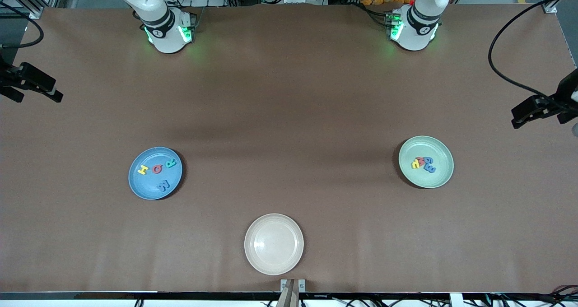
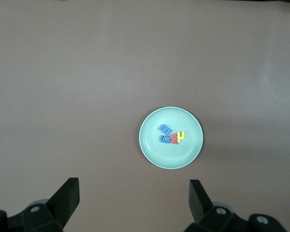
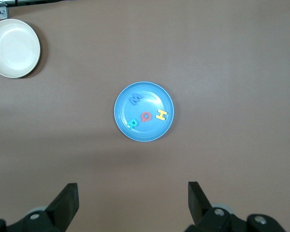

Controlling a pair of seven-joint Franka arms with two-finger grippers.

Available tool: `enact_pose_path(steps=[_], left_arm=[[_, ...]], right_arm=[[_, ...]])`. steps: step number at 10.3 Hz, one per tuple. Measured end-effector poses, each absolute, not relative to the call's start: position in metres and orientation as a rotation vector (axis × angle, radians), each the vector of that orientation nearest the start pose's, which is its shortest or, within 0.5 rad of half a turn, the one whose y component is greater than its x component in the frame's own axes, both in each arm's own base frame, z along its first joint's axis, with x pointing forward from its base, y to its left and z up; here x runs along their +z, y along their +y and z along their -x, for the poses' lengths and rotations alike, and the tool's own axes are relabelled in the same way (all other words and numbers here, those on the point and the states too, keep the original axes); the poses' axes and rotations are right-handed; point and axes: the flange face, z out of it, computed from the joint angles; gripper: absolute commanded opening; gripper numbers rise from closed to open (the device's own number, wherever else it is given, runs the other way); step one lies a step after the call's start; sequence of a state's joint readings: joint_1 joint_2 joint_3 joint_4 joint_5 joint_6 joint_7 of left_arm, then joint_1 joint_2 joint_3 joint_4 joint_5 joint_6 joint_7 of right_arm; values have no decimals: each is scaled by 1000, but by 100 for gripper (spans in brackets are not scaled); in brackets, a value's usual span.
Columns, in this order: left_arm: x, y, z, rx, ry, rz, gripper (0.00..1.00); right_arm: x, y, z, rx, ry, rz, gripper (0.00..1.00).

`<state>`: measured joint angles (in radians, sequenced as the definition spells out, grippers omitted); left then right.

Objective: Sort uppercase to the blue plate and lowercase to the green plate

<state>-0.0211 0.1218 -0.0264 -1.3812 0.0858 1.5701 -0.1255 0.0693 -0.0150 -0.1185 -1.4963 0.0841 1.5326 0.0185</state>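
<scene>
The blue plate [image 1: 135, 180] lies toward the right arm's end of the table and holds several uppercase letters: yellow H [image 1: 142, 169], red Q [image 1: 157, 169], green R [image 1: 170, 164] and blue W [image 1: 164, 185]. In the right wrist view the blue plate [image 3: 154, 130] sits far below my right gripper [image 3: 133, 193], which is open and empty. The green plate [image 1: 435, 176], toward the left arm's end, holds several lowercase letters [image 1: 423, 163] bunched together. My left gripper [image 2: 134, 191] hangs open and empty high above the green plate [image 2: 157, 145] and its lowercase letters [image 2: 171, 135].
A beige plate [image 1: 274, 244] stands empty near the table's front edge, nearer the front camera than both other plates; the beige plate [image 3: 14, 48] also shows in the right wrist view. My black grippers with cables stick in at both table ends.
</scene>
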Motion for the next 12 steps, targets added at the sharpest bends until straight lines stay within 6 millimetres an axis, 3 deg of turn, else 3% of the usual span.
enact_pose_path(steps=[2,4,9,12], left_arm=[[655,-11,-584,-110,-147,3063,100],[653,-14,-582,-93,-139,3064,100],[621,-28,-573,58,-68,3145,100],[620,-44,-572,59,-10,3148,100]], right_arm=[[669,-18,-543,-58,93,3054,100],[670,-18,-542,-51,93,3054,100],[670,-20,-541,-44,97,3054,100],[669,-24,-540,-32,103,3054,100]])
